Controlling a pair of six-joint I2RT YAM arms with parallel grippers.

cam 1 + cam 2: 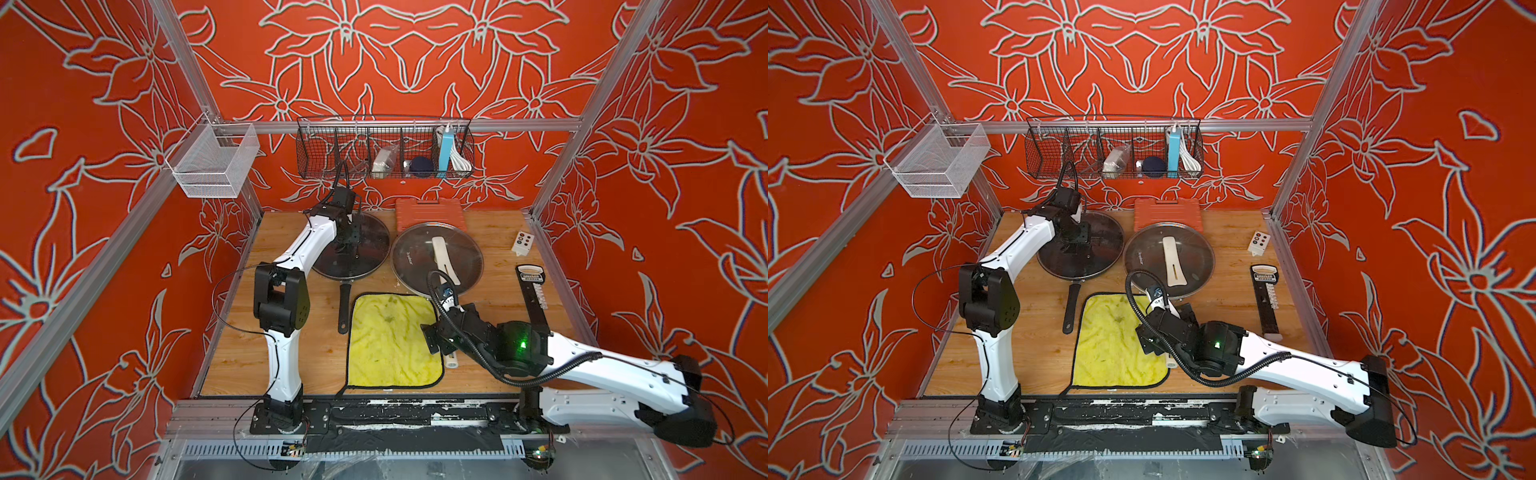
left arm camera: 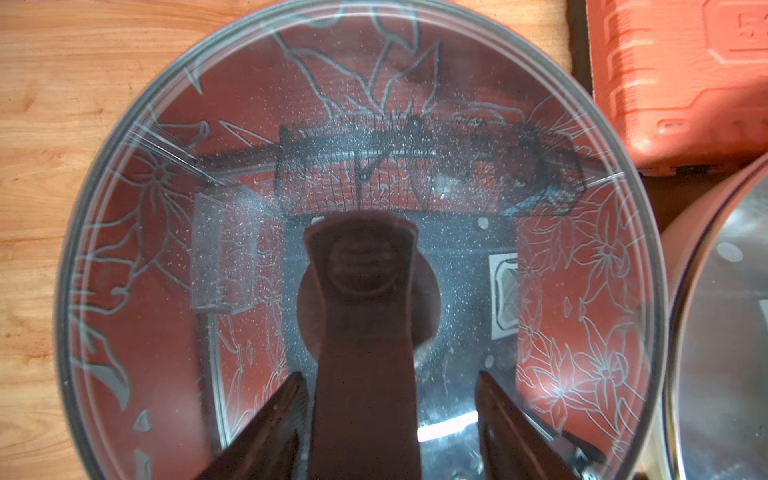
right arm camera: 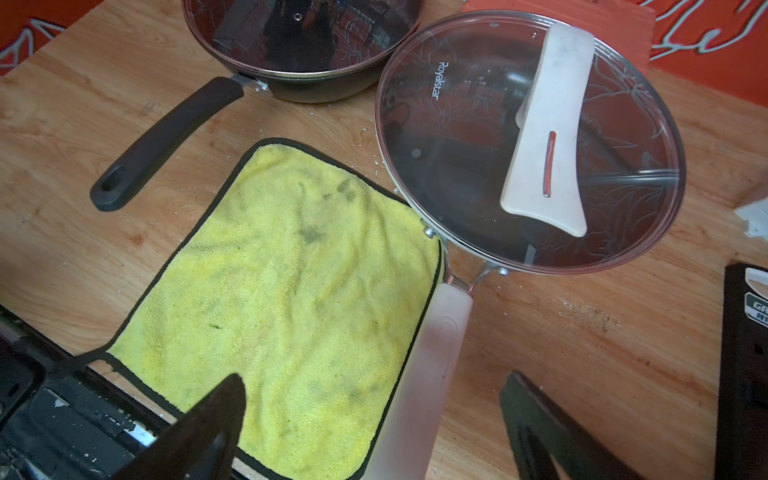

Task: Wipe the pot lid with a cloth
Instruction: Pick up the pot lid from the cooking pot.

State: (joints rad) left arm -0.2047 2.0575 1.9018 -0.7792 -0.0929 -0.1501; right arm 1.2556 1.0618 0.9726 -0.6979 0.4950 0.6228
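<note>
My left gripper point(image 2: 390, 378) straddled the dark handle point(image 2: 361, 316) of the pot lid point(image 2: 166, 257), jaws apart (gap on one side); my right gripper point(image 3: 374, 378) hung wide open over the edge of the cloth point(image 3: 291, 291).

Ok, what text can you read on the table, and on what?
"Royalstar": glass lid with the white handle.
"GREENER", probably: label on the black strip; line beneath too blurred.
"5": moulded on the orange case, cut off at the frame edge.
White button box: nothing readable.
</note>
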